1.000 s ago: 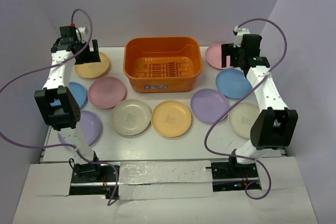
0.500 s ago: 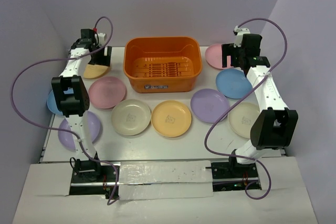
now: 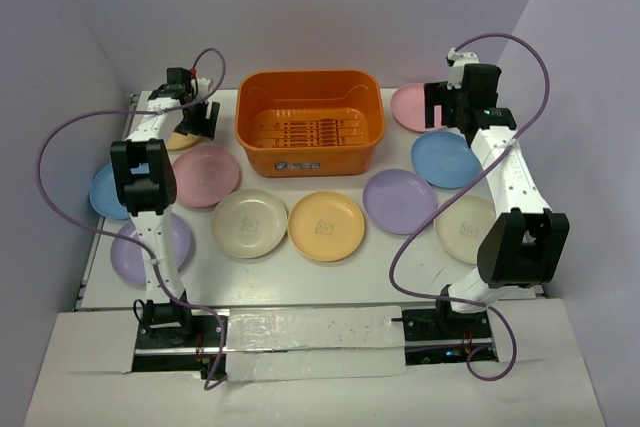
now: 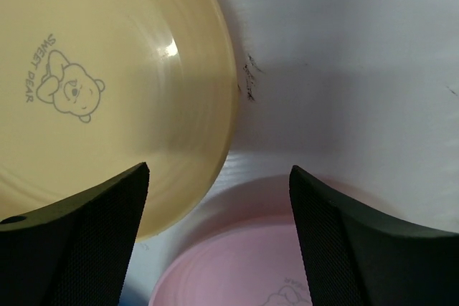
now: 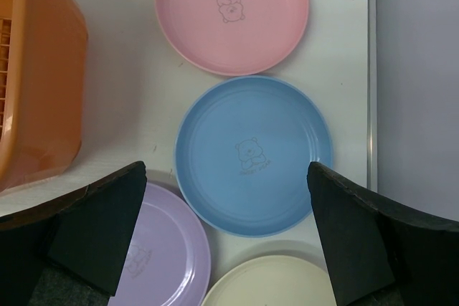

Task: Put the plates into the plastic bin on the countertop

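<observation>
1. The left gripper (image 3: 200, 115) is the one that is moving; a second ago it was hanging out near the far left edge, and now it is sitting low, just beside the bin (image 3: 310, 152) and over the yellow plate (image 3: 178, 137).
2. Its jaws are still mostly open but closing, and holding nothing; in the left wrist view its fingers (image 4: 79, 249) are reaching over the yellow plate's edge on one side and bare table (image 3: 300, 277) on the other; the left pink plate (image 4: 244, 274) is peeking in just below (I cannot tell if the two plates are touching).
3. The right gripper (image 5: 229, 234) is not going anywhere; it is staying in the same spot as before, up over the plates on the right; its jaws are gaping wide with nothing in them.
4. Under it, the far pink plate (image 5: 233, 16), the blue plate (image 5: 251, 155), the purple plate (image 5: 161, 249) and the cream plate (image 5: 272, 284) are all lying flat on the table.
5. The bin is holding no plates yet; only its slotted floor is showing; every plate is lying around it, to the left, in front and to the right.
6. So the job is only just starting; the left arm's move looks like lining up on the yellow plate's edge; I am guessing it will need to drop lower and pinch that thin rim, which could slip or bump the left pink plate.
</observation>
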